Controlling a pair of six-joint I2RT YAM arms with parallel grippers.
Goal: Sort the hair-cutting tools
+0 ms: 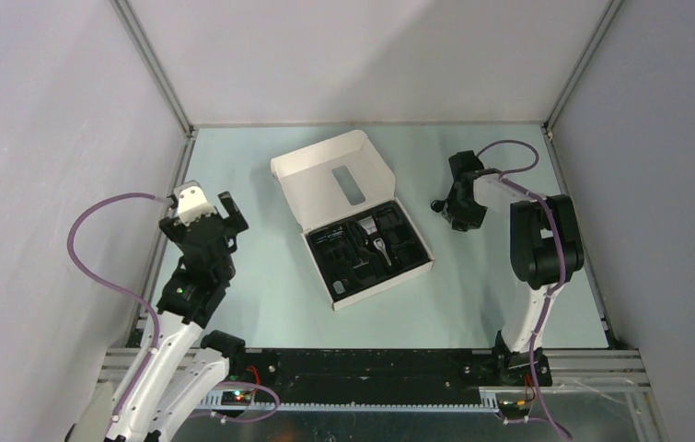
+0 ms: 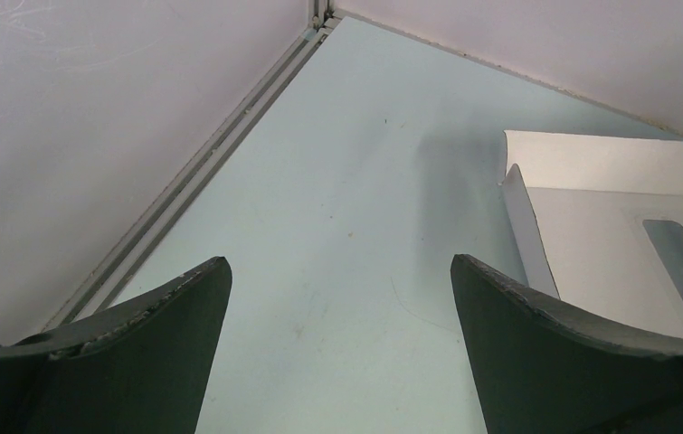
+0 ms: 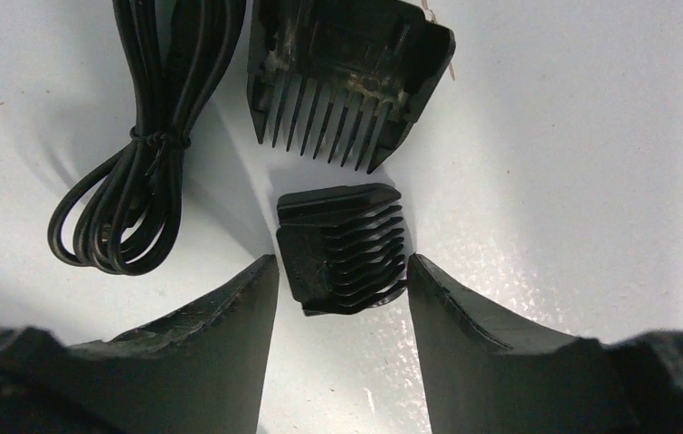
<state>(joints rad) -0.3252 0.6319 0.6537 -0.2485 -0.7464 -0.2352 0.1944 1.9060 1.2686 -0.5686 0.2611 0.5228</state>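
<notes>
In the right wrist view a small black comb attachment [image 3: 342, 246] lies on the table between my right gripper's [image 3: 339, 267] fingertips. The jaws are open and straddle it: the right finger is at its teeth, and a thin gap shows on the left. A larger black comb attachment [image 3: 346, 77] lies just beyond it. In the top view the right gripper [image 1: 461, 214] points down at the table, right of the box. The silver-and-black clipper [image 1: 378, 247] lies in the box's black tray [image 1: 334, 262]. My left gripper [image 2: 342, 271] is open and empty over bare table, also seen in the top view [image 1: 225, 217].
The white cardboard box [image 1: 325, 175] stands mid-table with its lid open towards the back; its lid edge shows in the left wrist view [image 2: 591, 172]. A coiled black cable [image 3: 138, 181] lies left of the combs. Enclosure walls surround the table.
</notes>
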